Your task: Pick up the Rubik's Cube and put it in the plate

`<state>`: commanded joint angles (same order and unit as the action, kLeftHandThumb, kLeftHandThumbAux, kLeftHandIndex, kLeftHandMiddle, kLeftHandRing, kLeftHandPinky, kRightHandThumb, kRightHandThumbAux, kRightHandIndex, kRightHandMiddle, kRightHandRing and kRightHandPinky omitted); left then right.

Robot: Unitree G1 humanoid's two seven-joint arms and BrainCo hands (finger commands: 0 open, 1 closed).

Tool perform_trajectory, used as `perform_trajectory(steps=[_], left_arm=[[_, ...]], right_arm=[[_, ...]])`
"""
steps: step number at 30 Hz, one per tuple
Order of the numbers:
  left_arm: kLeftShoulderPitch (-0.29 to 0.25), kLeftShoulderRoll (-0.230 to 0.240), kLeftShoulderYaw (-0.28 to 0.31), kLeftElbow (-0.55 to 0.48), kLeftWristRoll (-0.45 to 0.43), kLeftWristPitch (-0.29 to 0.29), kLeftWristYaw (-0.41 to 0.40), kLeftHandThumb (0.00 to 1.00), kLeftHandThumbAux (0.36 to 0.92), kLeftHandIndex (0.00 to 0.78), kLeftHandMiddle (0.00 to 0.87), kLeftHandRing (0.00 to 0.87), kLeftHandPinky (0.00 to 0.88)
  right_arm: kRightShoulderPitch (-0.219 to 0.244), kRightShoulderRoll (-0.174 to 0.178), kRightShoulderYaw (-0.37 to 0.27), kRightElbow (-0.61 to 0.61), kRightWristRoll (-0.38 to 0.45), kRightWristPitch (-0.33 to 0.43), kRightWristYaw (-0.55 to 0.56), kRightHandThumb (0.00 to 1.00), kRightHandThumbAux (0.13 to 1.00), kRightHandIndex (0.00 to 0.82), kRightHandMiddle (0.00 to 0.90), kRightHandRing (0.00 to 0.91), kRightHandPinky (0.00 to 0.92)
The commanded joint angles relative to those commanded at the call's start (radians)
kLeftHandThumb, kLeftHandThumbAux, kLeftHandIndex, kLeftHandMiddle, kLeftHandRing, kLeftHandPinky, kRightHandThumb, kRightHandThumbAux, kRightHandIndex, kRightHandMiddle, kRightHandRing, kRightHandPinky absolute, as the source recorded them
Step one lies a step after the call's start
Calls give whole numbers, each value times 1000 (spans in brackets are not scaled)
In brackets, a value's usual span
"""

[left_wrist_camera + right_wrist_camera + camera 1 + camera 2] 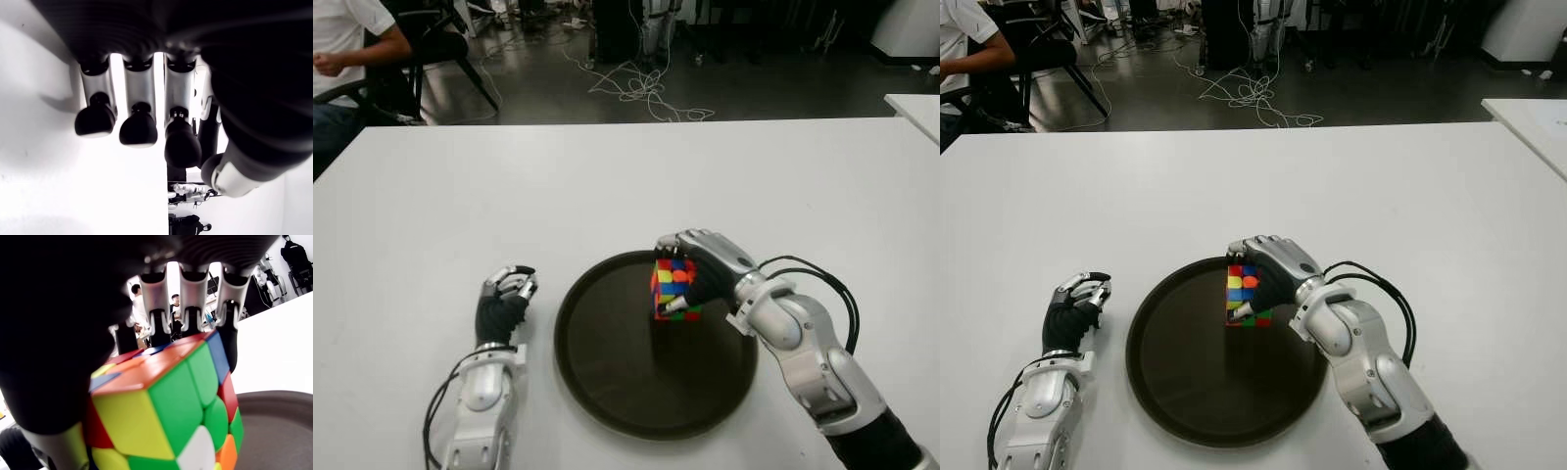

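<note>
left hand (505, 299) sits curled and empty at the round dark plate's (607, 392) nine o'clock. right hand (705, 266) clamps the rubik's cube (674, 288) over the plate's one o'clock; let go while tilted, it could roll out.

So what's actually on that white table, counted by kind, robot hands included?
Rubik's Cube: 1, held in the right hand over the plate
Plate: 1
Robot hands: 2, the left hand beside the plate on its left
Total: 4

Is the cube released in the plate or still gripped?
Gripped: the right hand is shut around the Rubik's Cube over the plate.
</note>
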<state>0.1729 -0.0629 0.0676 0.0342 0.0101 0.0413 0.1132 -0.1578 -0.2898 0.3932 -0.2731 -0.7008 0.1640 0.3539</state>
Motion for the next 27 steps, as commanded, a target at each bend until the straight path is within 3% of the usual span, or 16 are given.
perform_trajectory(steps=[10, 21, 24, 27], left_arm=[[0, -8, 3, 1, -2, 2, 5, 710, 705, 444, 813, 821, 810], [-2, -12, 8, 5, -12, 2, 6, 710, 705, 444, 811, 821, 812], [-2, -10, 7, 8, -11, -1, 4, 710, 705, 444, 813, 822, 812], [-3, -10, 7, 8, -10, -2, 4, 710, 705, 444, 814, 822, 814]], right_arm=[[2, 8, 1, -3, -15, 4, -16, 2, 936, 660, 778, 787, 770], [12, 44, -7, 26, -15, -29, -141, 0, 928, 645, 769, 778, 767], [14, 51, -14, 42, 13, -67, -171, 0, 921, 547, 734, 755, 744], [13, 54, -21, 55, 44, -100, -180, 0, 894, 374, 634, 720, 703]])
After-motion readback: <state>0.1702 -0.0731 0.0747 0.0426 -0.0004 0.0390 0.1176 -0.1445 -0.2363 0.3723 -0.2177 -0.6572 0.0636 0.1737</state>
